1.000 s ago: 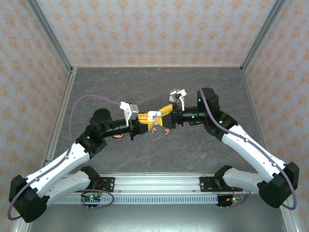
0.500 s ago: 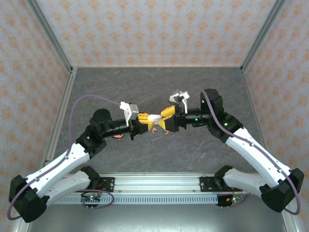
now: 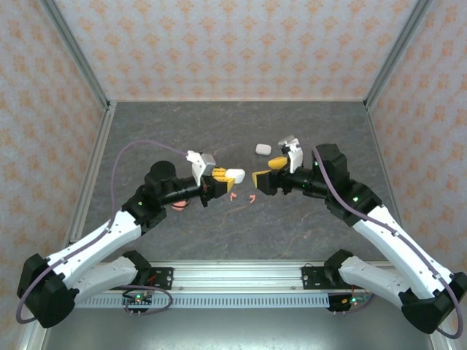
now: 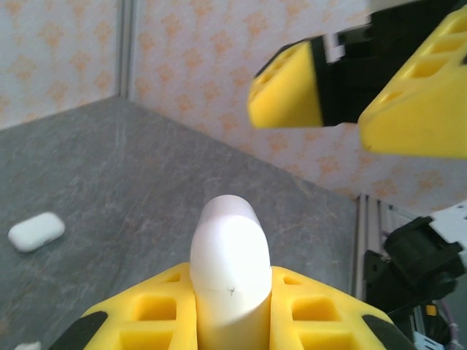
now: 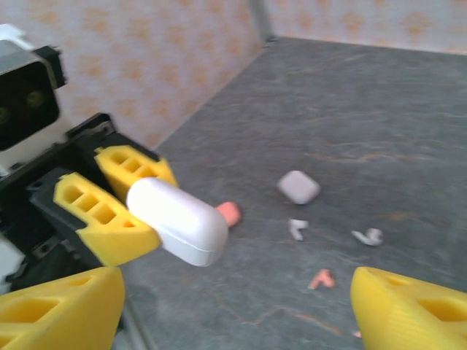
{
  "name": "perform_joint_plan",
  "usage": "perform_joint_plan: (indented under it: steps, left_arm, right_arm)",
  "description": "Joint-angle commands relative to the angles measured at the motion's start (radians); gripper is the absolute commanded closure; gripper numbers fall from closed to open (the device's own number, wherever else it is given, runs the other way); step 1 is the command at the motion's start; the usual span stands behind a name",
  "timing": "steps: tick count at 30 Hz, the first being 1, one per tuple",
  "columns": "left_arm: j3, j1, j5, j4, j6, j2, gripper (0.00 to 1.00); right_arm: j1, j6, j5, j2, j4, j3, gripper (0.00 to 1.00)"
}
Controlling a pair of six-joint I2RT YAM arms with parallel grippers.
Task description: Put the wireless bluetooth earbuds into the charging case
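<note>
My left gripper is shut on a white charging case and holds it above the table, its rounded end pointing right. The lid seam of this charging case looks closed. My right gripper is open just to the right of the case, not touching it; its yellow fingers face the left wrist camera. In the right wrist view the held case sticks out of the left gripper's fingers. On the table below lie coral earbuds and white earbuds.
A second white case lies on the table behind the grippers. A coral case sits partly under the left arm. Patterned walls and metal posts enclose the grey table.
My right gripper has pulled back to the right, off the held case, and its fingers have spread wider. My left gripper has kept the case and swung it slightly.
</note>
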Motion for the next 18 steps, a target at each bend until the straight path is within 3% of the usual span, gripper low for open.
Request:
perform_joint_plan:
  steps: [1,3,7,18]
  left_arm:
    - [0.077,0.001,-0.08,-0.033,-0.016,0.094,1.0]
    - [0.122,0.001,-0.088,-0.04,-0.045,0.187,1.0]
    - [0.216,0.001,-0.161,-0.046,-0.142,0.38,1.0]
    - [0.438,0.0,-0.137,-0.019,-0.296,0.784,1.0]
  right_arm:
    - [0.002,0.061,0.29,-0.013,-0.031,-0.052,0.15]
    - [0.002,0.114,0.399,-0.017,-0.016,-0.093,0.1]
    - [-0.002,0.219,0.489,-0.038,0.058,-0.185,0.01]
    - [-0.015,0.252,0.564,-0.078,0.12,-0.278,0.01]
